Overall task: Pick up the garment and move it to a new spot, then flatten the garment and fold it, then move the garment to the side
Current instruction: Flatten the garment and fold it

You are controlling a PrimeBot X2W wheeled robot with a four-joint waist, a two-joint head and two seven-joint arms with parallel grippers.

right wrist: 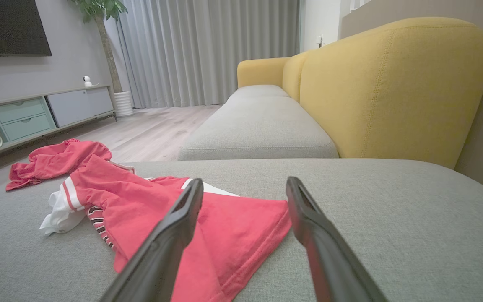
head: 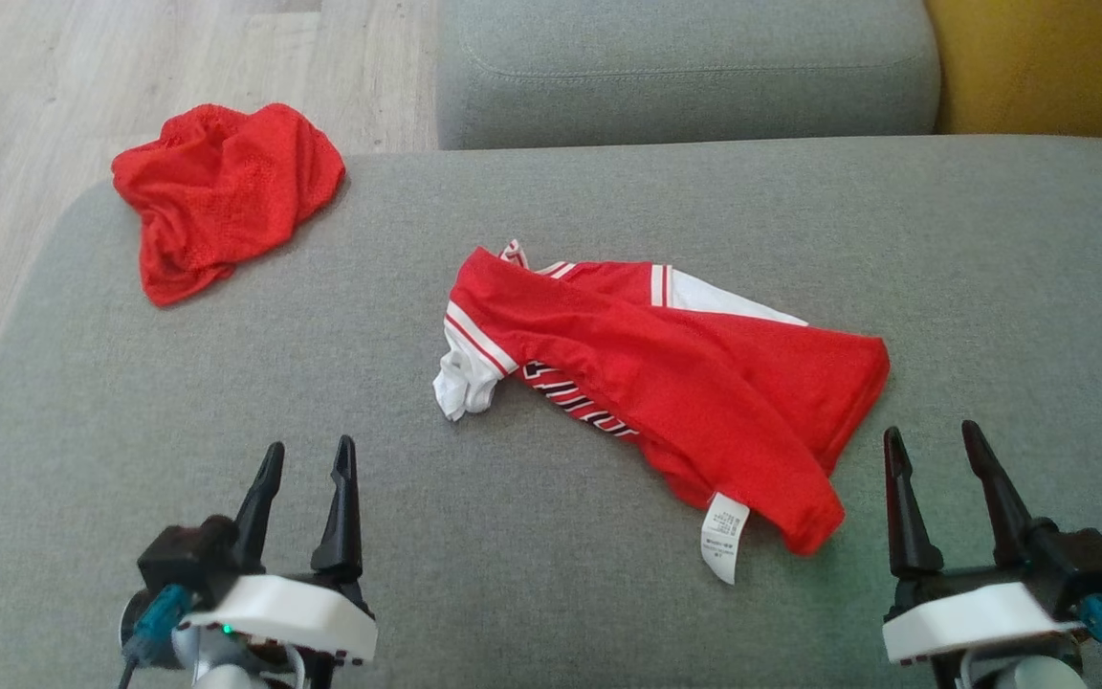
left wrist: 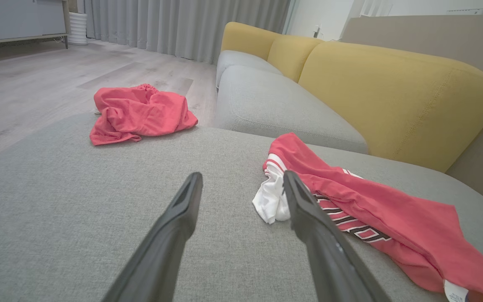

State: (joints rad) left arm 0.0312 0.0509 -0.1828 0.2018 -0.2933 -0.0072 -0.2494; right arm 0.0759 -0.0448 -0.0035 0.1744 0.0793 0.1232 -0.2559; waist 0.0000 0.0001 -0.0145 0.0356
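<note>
The left pincer [head: 312,443] hovers low over the grey cushion [head: 551,593] with its two dark fingers spread wide and nothing between them. The right pincer [head: 930,429] is the same: jaws wide apart, empty, fingers pointing up the head view.

Between them lies the red jersey [head: 675,373], at about 2 o'clock from the left pincer and 10 o'clock from the right. It is near both and touched by neither. It is rumpled and partly doubled over itself, running from 10 o'clock down to 4 o'clock across the cushion. Its white sleeve [head: 460,383] is bunched at the end nearer the left pincer, and a care label [head: 723,536] hangs out of the hem nearer the right. Striped trim and dark lettering peek from under the top layer.

Farther out, at 11 o'clock from the left pincer, a crumpled red cloth [head: 226,191] sits at the cushion's far corner, well apart from the jersey. Beyond it are a second grey seat [head: 685,67] and, at 1 o'clock, a yellow backrest [head: 1048,67].

As I judge it, the jersey is the garment meant, and the work on it is at its very start. It is not lifted, not flattened and not folded, and it is not at the side. The pick-up, the move to a new spot, the spreading, the fold and the final shift aside are all left to do.
</note>
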